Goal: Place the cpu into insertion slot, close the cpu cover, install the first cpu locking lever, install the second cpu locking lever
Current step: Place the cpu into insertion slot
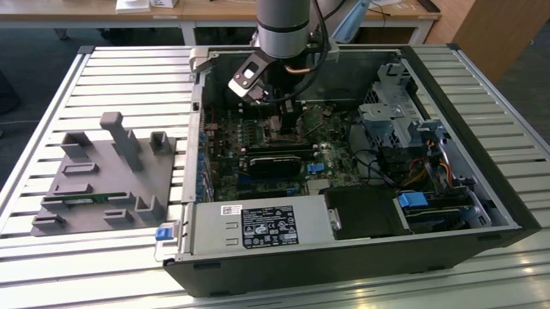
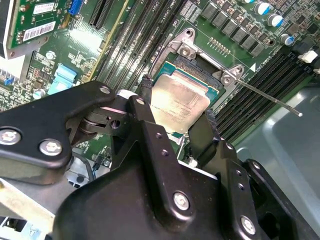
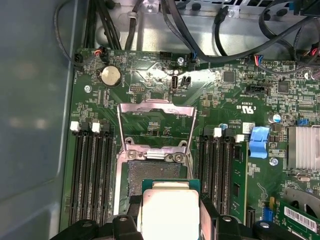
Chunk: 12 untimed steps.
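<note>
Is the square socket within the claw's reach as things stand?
Probably yes: the thin silver frame cover stands open, leaving the dark-centred square socket bare, with the claw shut on the pale silver cpu nearby.

Surface: you're working on a slatted metal table (image 1: 129, 71) | on it, exterior view's right: open black computer case (image 1: 344, 261), lying on its side | exterior view's left, just beside the case: grey fixture plate (image 1: 94, 193) with upright blocks
</note>
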### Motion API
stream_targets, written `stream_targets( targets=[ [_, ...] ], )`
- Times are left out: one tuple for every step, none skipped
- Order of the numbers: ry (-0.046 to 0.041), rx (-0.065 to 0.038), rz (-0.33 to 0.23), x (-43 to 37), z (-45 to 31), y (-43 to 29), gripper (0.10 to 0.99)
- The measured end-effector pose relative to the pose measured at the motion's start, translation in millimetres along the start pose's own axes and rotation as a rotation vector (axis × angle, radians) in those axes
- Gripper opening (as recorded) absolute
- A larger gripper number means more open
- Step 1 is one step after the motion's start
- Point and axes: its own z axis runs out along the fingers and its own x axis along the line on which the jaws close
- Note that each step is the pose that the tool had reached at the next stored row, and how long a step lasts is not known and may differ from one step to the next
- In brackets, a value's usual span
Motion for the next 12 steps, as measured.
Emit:
stream_targets(
  targets=[
    [-0.0002,0.000,0.000,0.0,0.3,0.0,0.541],
    [-0.0002,0.000,0.000,0.0,0.5,0.0,0.541],
    [-0.0002,0.000,0.000,0.0,0.8,-0.1,0.541],
    [-0.0001,0.000,0.000,0.0,1.1,-0.1,0.541],
    [-0.0001,0.000,0.000,0.0,1.4,-0.1,0.541],
    [-0.0001,0.000,0.000,0.0,1.7,-0.1,0.541],
    [-0.0001,0.000,0.000,0.0,1.9,-0.1,0.541],
    [-0.0002,0.000,0.000,0.0,2.1,-0.2,0.541],
    [-0.0002,0.000,0.000,0.0,2.5,-0.2,0.541],
    [-0.0001,0.000,0.000,0.0,2.9,-0.2,0.541],
    [-0.0001,0.000,0.000,0.0,3.0,-0.2,0.541],
    [-0.0001,0.000,0.000,0.0,3.2,-0.2,0.541]
  ],
)
